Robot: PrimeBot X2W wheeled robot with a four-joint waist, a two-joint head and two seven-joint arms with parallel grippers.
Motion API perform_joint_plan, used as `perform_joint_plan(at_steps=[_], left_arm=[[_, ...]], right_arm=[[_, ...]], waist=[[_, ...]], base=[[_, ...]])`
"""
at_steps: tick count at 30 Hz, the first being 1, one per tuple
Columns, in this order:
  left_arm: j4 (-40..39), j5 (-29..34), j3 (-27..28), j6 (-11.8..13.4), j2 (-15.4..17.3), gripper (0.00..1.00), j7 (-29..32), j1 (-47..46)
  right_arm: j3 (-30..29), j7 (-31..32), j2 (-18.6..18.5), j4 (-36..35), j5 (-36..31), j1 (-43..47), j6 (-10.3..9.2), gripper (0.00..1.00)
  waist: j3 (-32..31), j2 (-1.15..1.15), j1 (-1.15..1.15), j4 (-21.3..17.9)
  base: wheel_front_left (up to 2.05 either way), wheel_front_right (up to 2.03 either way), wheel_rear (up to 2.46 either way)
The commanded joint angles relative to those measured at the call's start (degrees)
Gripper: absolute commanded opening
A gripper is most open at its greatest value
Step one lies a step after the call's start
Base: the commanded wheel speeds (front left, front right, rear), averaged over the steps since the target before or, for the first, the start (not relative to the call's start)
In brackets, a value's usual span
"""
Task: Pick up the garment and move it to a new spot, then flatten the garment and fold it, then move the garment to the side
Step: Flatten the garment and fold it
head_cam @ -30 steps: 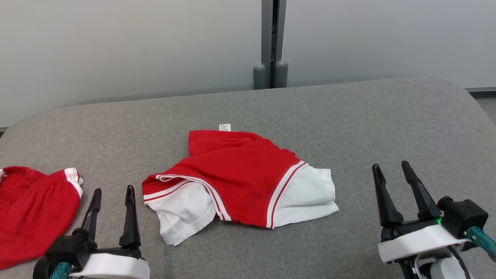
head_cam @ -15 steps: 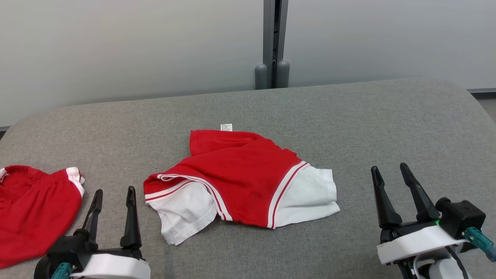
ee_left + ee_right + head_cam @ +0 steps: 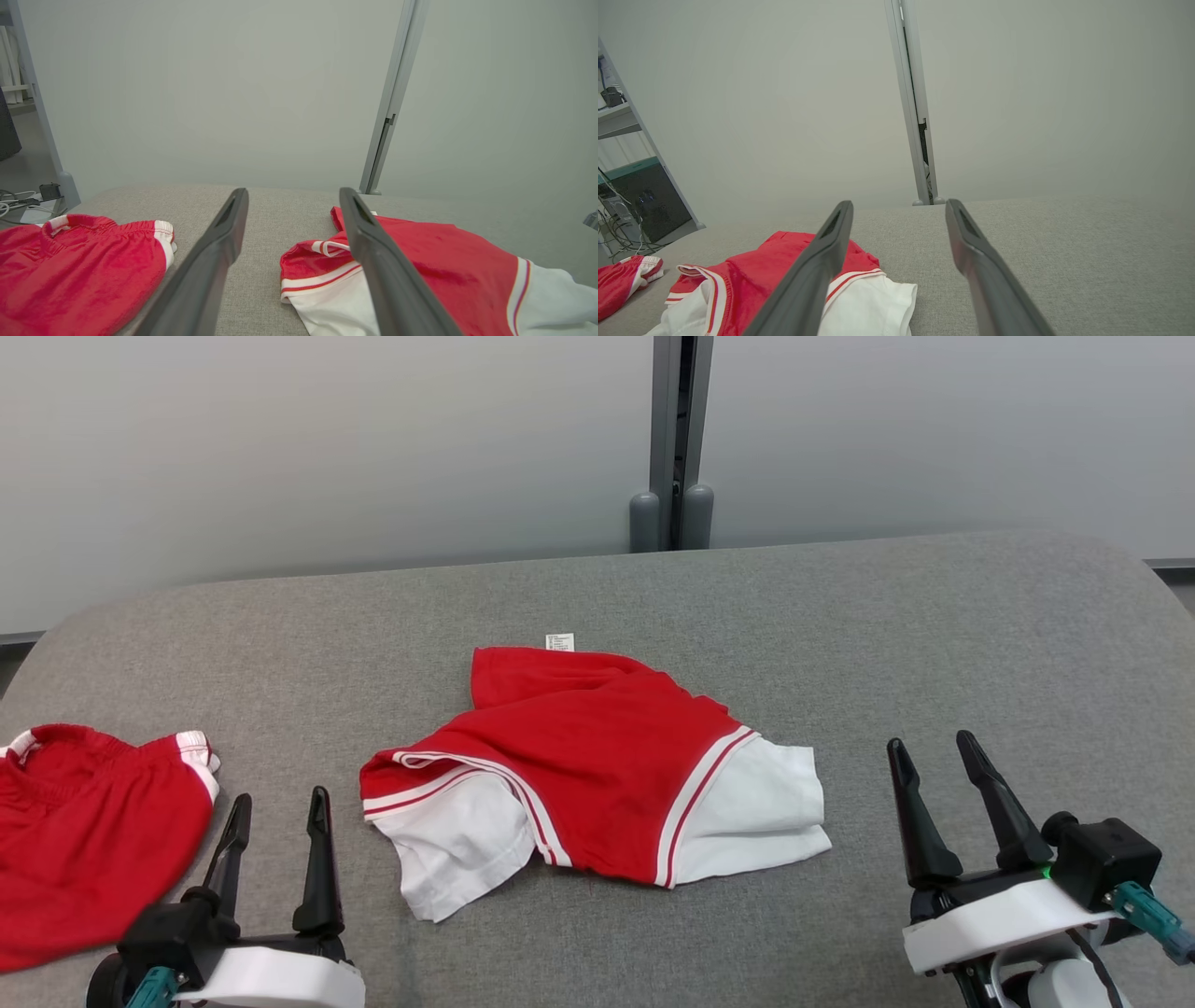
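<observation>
A rumpled red cotton T-shirt with white sleeves and red-and-white striped trim lies in the middle of a grey fabric-covered surface, well clear of every edge. It is not flat: the body is bunched, one white sleeve is tucked partly under it, and a small white care label pokes out on the far side. That untidy lie is likely why the task calls for lifting and flattening before any fold.

The left gripper waits at the near edge, just left of the shirt, and the right gripper at the near edge, well to its right. Each has its two long dark fingers spread apart with nothing between them, touching no cloth. Flanking the shirt this way probably readies a two-handed pick.

A red pair of shorts with white trim lies at the left edge, apart from the shirt, seemingly set aside.
</observation>
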Motion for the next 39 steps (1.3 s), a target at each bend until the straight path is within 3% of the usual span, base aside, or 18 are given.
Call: perform_joint_plan(at_steps=[1, 8, 15, 26, 33, 34, 35, 37, 38, 39], left_arm=[[0.19, -0.04, 0.18, -0.06, 0.11, 1.0, -0.03, -0.98], [0.65, -0.14, -0.14, -0.35, 0.07, 1.0, -0.03, -1.35], [0.78, -0.27, -0.47, -0.4, 0.05, 1.0, -0.03, -1.48], [1.63, -0.61, -1.46, -0.91, 0.07, 1.0, -0.03, -3.37], [2.52, -0.93, -1.68, -1.5, 0.08, 1.0, -0.03, -4.95], [2.75, -0.93, -1.54, -1.72, 0.06, 1.0, -0.03, -5.05], [2.89, -0.93, -1.42, -1.78, 0.07, 1.0, -0.03, -4.99], [3.12, -0.96, -1.31, -1.85, 0.06, 1.0, -0.03, -4.85], [3.22, -0.94, -1.25, -1.9, 0.06, 1.0, -0.03, -4.82], [3.34, -0.89, -1.2, -1.96, 0.07, 1.0, -0.03, -4.8]], right_arm=[[0.15, -0.29, -0.32, 0.2, 0.51, -0.32, 0.03, 1.0], [0.77, -0.3, -0.25, 2.12, 0.98, -0.29, 0.03, 1.0], [3.13, 0.36, -0.75, 10.1, 2.0, -1.64, 0.03, 1.0], [8.94, 10.85, -2.33, 25.88, 6.64, -12.3, 0.03, 1.0], [8.81, 16.15, -2.04, 33.63, 8.82, -17.67, 0.03, 1.0], [8.69, 17.99, -1.51, 35.22, 10.18, -18.46, 0.03, 0.87], [8.56, 18.6, -1.53, 35.84, 10.78, -18.89, 0.03, 0.55], [8.58, 19.39, -1.49, 36.65, 11.66, -19.34, 0.03, 0.13], [8.75, 19.17, -1.41, 36.65, 12.16, -19.57, 0.03, 0.0], [8.92, 19.03, -1.48, 36.81, 12.48, -19.7, 0.03, 0.0]], waist=[[-0.01, 0.0, 0.0, 0.14], [-0.11, 0.0, 0.0, 0.51], [-0.04, 0.0, 0.0, 0.84], [2.46, 0.0, 0.0, 3.76], [4.01, 0.0, 0.0, 6.67], [4.11, 0.0, 0.0, 7.28], [4.07, 0.0, 0.0, 7.5], [3.85, 0.0, 0.0, 7.86], [3.7, 0.0, 0.0, 8.01], [3.57, 0.0, 0.0, 8.11]], base=[[0.0, 0.0, 0.0], [0.0, 0.0, 0.0], [0.0, 0.0, 0.0], [0.0, 0.0, 0.0], [0.0, 0.0, 0.0], [0.0, 0.0, 0.0], [0.0, 0.0, 0.0], [0.0, 0.0, 0.0], [0.0, 0.0, 0.0], [0.0, 0.0, 0.0]])
